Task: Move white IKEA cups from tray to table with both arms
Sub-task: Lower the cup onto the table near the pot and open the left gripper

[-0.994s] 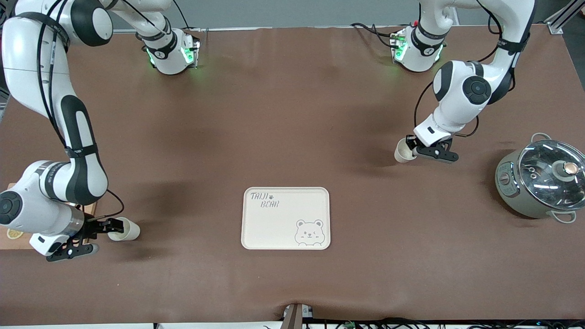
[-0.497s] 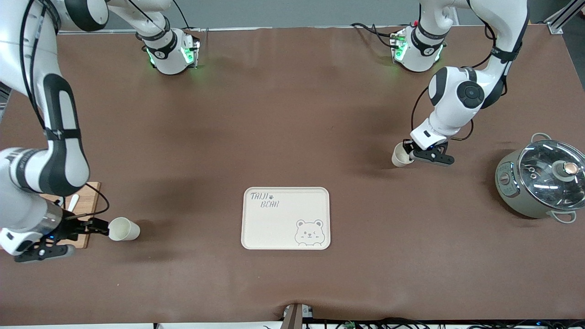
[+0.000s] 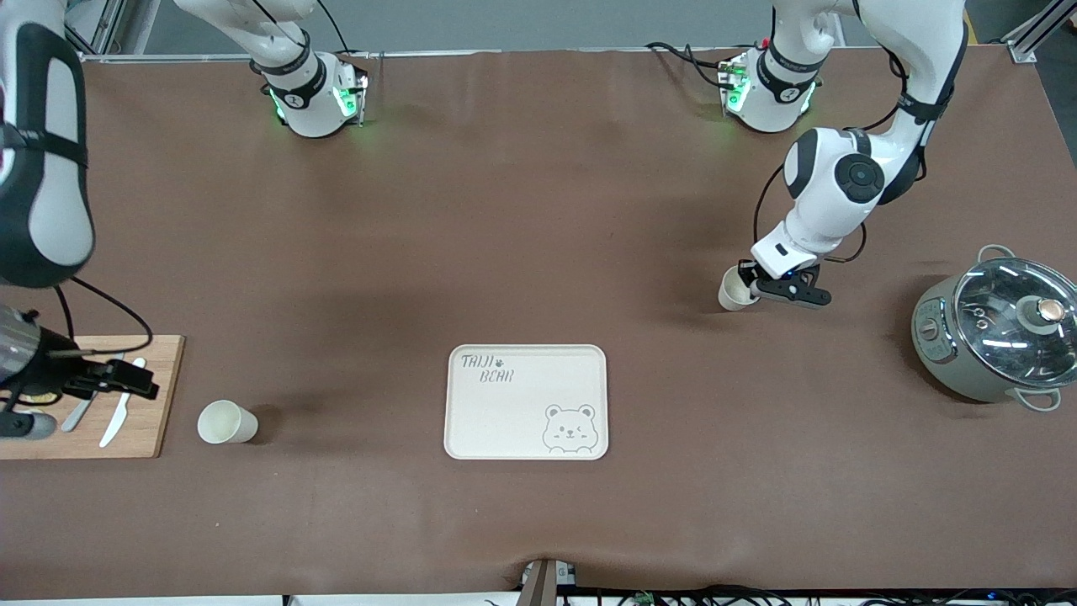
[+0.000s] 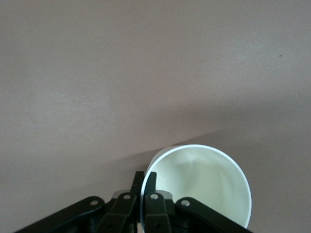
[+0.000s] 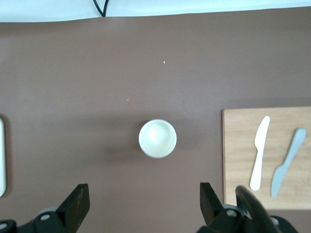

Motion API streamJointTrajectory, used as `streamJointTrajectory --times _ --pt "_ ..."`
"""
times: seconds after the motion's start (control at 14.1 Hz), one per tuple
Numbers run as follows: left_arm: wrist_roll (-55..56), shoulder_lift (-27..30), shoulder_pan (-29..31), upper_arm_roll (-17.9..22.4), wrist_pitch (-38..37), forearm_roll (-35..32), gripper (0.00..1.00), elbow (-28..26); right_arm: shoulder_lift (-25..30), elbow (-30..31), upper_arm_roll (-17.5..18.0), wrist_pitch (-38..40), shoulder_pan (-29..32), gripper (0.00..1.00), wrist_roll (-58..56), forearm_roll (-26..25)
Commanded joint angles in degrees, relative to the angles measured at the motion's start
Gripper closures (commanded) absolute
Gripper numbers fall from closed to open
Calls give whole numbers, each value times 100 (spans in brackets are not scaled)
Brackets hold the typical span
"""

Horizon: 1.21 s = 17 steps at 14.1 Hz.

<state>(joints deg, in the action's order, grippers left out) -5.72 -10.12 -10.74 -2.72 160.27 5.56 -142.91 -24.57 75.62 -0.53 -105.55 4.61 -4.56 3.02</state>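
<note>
One white cup (image 3: pixel 225 422) stands upright on the brown table, between the wooden board and the tray; it also shows in the right wrist view (image 5: pixel 157 138). My right gripper (image 3: pixel 126 383) is open and empty, up over the wooden board, apart from that cup; its fingers (image 5: pixel 77 204) are spread wide. My left gripper (image 3: pixel 755 286) is shut on the rim of the second white cup (image 3: pixel 734 290), held tilted and low over the table toward the left arm's end. In the left wrist view the fingers (image 4: pixel 150 182) pinch the wall of that cup (image 4: pixel 204 182).
A cream tray (image 3: pixel 505 421) with a bear drawing lies mid-table, nearer the front camera. A grey-green pot with a glass lid (image 3: pixel 1001 328) stands at the left arm's end. A wooden board (image 3: pixel 143 421) with two knives (image 5: pixel 260 153) lies at the right arm's end.
My right gripper let go of its cup and pulled back and up over the wooden board; the cup stays standing. My left gripper shifted slightly with its cup.
</note>
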Motion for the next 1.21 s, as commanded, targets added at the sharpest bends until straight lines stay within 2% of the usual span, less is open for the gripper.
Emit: streamJointTrajectory --times 0.0,0.07,0.14,0.21,0.43,0.5,0.64,0.78,0.92,1.14 --pt "-184 -86 10 -70 215 174 100 -9 592 190 27 463 -39 0 375 -39" --pt "-193 -86 10 -70 216 174 100 -9 741 190 27 656 -74 0 516 -39" --pt "-323 -86 10 -70 216 174 31 26 917 199 18 858 -75 0 535 -47" --pt "-421 -95 10 -70 207 174 0 44 1084 208 18 1069 -75 0 544 -56" --pt "-386 88 54 -70 50 182 0 44 1777 645 9 1361 -57 0 535 -82" --pt "-386 237 72 -70 -239 182 0 62 2058 917 18 1327 -48 0 535 -83" --pt "-351 536 72 -53 -1325 182 0 464 2481 1444 9 1073 -31 0 535 -83" --pt "-168 573 63 -44 -2722 174 0 1314 2807 1989 0 739 -13 0 535 -83" --pt "157 346 37 -44 -3683 165 0 2210 2861 2229 0 580 -31 0 535 -83" --pt "685 -94 -34 -53 -4038 156 0 3301 2826 2212 9 623 -40 0 526 -126"
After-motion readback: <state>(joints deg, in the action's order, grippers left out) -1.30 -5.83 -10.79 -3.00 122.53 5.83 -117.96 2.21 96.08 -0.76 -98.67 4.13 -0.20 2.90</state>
